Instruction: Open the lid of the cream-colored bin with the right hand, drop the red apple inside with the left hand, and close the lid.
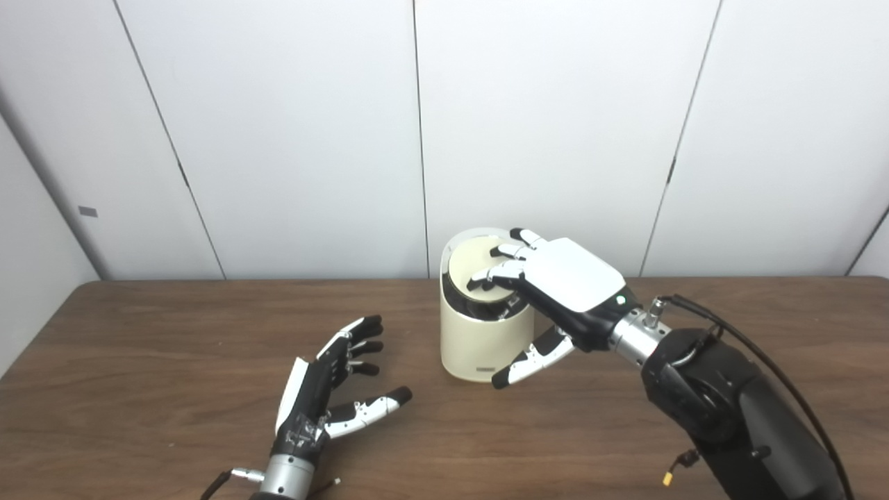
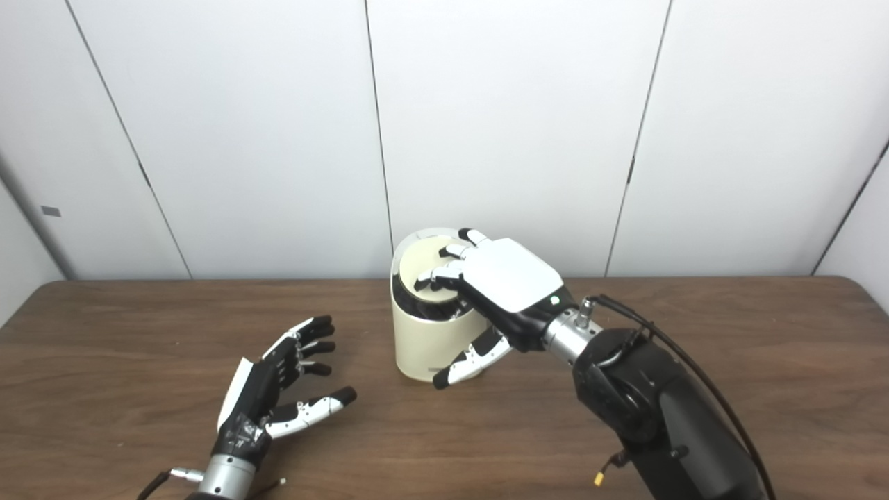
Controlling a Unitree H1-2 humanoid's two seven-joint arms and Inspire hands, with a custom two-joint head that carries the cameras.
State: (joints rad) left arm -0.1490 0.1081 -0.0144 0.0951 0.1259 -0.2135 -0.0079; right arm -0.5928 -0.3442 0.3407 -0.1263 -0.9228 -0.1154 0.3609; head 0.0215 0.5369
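A cream-colored bin (image 1: 480,344) stands upright near the table's back middle. Its round lid (image 1: 479,276) sits tilted in the bin's mouth, with a dark gap showing at the front edge. My right hand (image 1: 555,292) lies palm down over the bin's top, fingers (image 1: 501,269) spread and resting on the lid, thumb hanging beside the bin's front right. It grips nothing. My left hand (image 1: 326,389) hovers low over the table left of the bin, palm turned inward, fingers apart and empty. No red apple shows in either view.
The brown wooden table (image 1: 173,347) stretches wide to both sides, with white wall panels right behind the bin. A black cable (image 1: 764,361) loops over my right forearm.
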